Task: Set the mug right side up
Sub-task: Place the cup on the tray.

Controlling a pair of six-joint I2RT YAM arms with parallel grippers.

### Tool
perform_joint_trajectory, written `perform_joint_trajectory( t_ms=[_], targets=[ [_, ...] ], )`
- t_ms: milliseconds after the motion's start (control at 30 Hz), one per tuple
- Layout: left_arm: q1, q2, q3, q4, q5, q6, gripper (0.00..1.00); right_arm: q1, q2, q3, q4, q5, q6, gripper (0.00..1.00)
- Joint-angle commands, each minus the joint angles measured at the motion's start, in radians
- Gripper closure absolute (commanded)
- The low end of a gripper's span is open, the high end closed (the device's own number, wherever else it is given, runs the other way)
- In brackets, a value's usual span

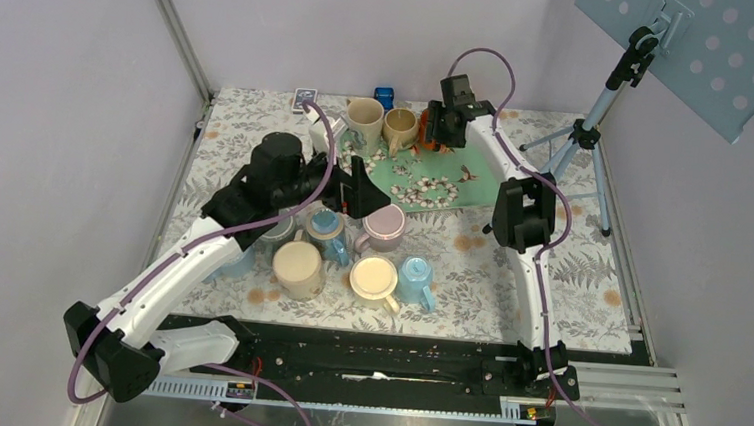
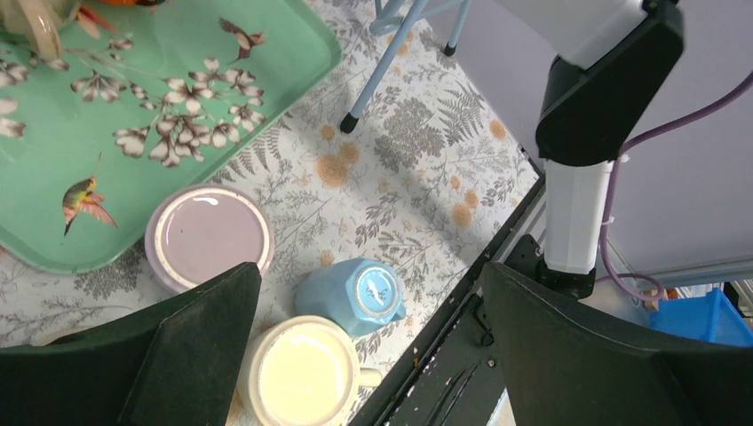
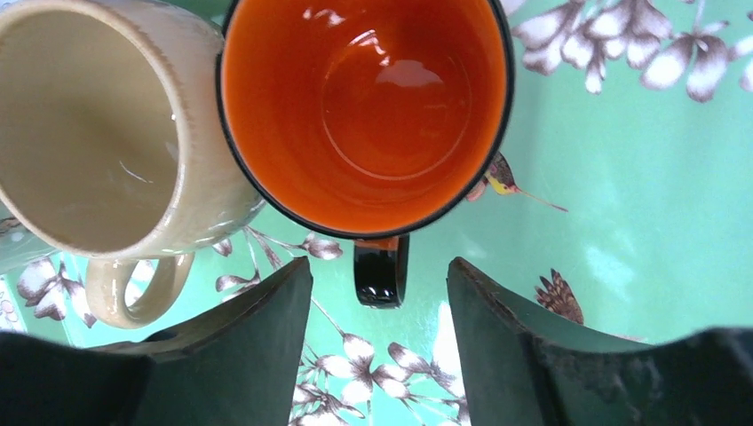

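Note:
An orange mug with a black rim [image 3: 366,106] stands right side up on the green flowered tray [image 3: 639,177], mouth toward the right wrist camera. Its black handle [image 3: 381,271] points in between the fingers of my right gripper [image 3: 380,302], which is open, with a gap on both sides of the handle. A beige mug [image 3: 89,124] stands upright against its left side. My left gripper [image 2: 368,328] hangs wide open and empty above a blue mug [image 2: 355,297] that stands upside down.
A lilac mug [image 2: 209,235] and a cream mug [image 2: 302,373] sit bottom up beside the blue one. More mugs cluster at the table's front middle [image 1: 298,268]. A tripod [image 1: 584,137] stands at the right. The black rail [image 2: 462,355] runs along the near edge.

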Motion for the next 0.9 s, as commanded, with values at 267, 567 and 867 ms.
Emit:
perform_joint_trajectory(
  t_ms=[267,567,867],
  targets=[
    [0.004,-0.019,-0.069,0.049,0.005,-0.086,0.01,0.058,-0.410,-0.291,0.041,0.088,0.020,0.09],
    [-0.077,0.013,-0.072,0.009,-0.096,-0.084,0.01,0.084,-0.818,-0.772,0.152,0.052,0.089,0.02],
    [-0.335,0.165,0.002,-0.110,-0.463,-0.198,0.01,0.083,-1.197,-1.185,0.198,0.104,0.169,0.00]
  ],
)
